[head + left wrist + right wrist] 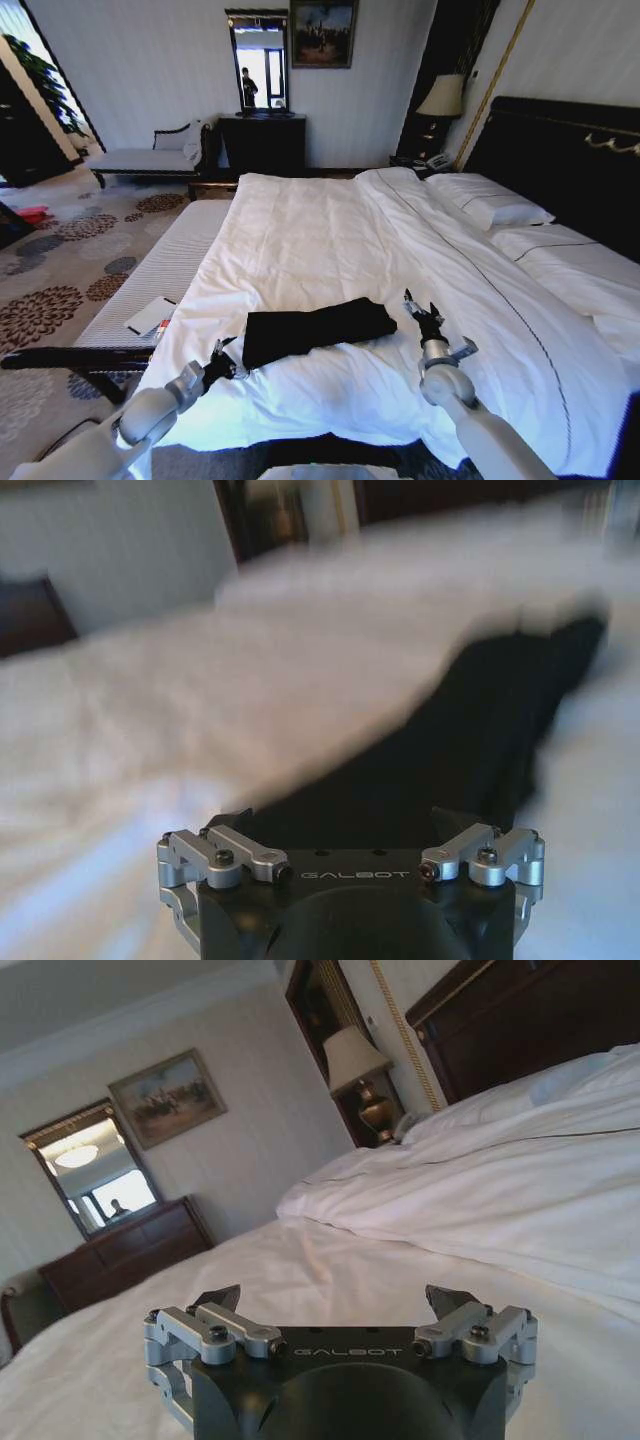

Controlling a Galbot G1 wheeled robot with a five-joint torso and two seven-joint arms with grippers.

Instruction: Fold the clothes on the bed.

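Observation:
The clothes (315, 330) are a black T-shirt folded into a long flat rectangle near the front edge of the bed (330, 230), on its white duvet. My left gripper (222, 362) sits at the shirt's near left end. In the left wrist view the left gripper (340, 825) is open, and the black shirt (480, 730) begins right at its fingertips and runs away from it. My right gripper (418, 308) hovers just off the shirt's right end. Its jaws stand open over bare duvet (330, 1260), with nothing between the right gripper's (335, 1302) fingers.
Pillows (490, 205) and a dark headboard (570, 150) are on the right. A padded bench (170, 260) with a white booklet (150, 315) runs along the bed's left side. At the far wall stand a chaise (150, 158), a dresser (262, 142) and a lamp (442, 97).

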